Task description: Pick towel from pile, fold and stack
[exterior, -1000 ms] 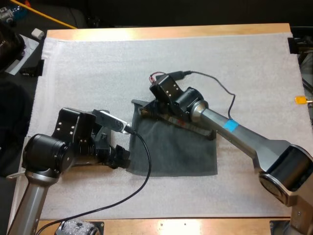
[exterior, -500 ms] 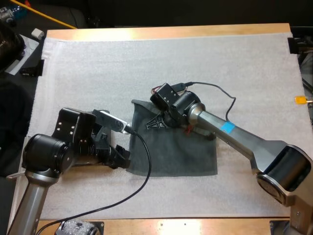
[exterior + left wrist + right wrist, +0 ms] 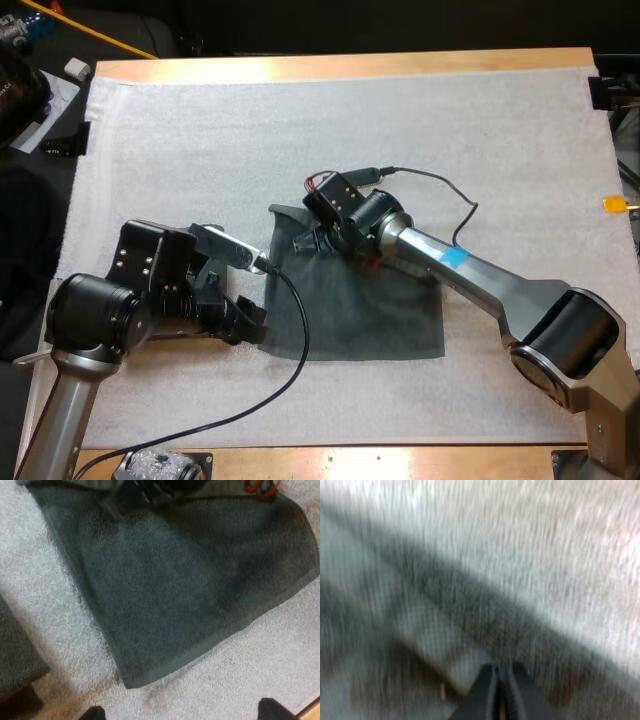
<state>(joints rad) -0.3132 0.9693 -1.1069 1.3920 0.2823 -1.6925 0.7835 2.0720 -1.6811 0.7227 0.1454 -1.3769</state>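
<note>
Towel (image 3: 360,310) lies folded over on the white mat (image 3: 300,120), roughly square, about mid-mat and nearer the table's near side. Its body is flat; a loose edge of cloth runs along the far side. Right gripper (image 3: 305,241) sits low at the far-left corner, on the towel. In the right wrist view its fingers (image 3: 487,687) are drawn close together, all but touching; the blur there hides whether a pinch of fabric sits between them. Left gripper (image 3: 250,322) rests just beside the towel's left edge. In the left wrist view its fingertips (image 3: 93,713) stand wide apart over bare mat, clear of the towel (image 3: 185,580). A second dark cloth (image 3: 15,655) lies close to the left gripper; I cannot tell if it is pile or stack. Judgement: the pick and the spreading look done. A doubled layer shows along the far side, so the towel looks already folded over. Left: complete the fold, then stack.
</note>
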